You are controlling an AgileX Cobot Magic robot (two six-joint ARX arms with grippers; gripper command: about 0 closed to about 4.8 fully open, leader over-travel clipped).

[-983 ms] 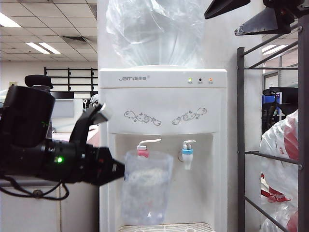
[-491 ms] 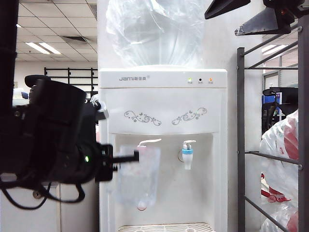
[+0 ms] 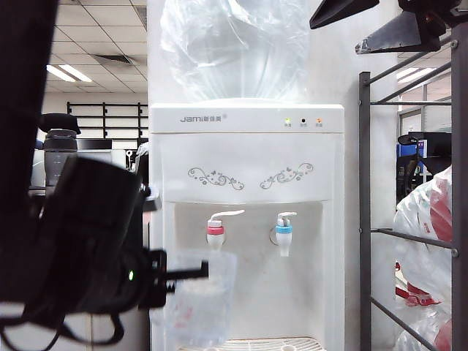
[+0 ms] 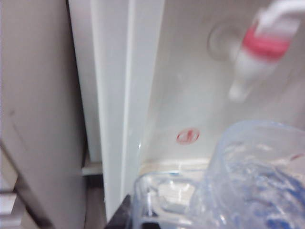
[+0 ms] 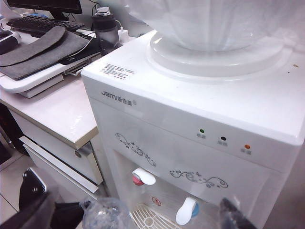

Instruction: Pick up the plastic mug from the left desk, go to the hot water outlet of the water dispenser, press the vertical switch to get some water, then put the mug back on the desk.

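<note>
1. Left gripper (image 3: 191,275) reaches level from the left, clamped on the mug's handle.
2. Mug (image 3: 199,298) stands upright, mouth up, below the red tap (image 3: 215,231) in the dispenser (image 3: 248,146) recess.
3. Right gripper (image 5: 128,217), jaws spread wide and empty, hangs high above the dispenser.

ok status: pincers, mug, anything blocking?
Left pincer shut on plastic mug, low beside the hot water outlet. Right pincer open, up over the water dispenser. Nothing blocking the mug.
</note>
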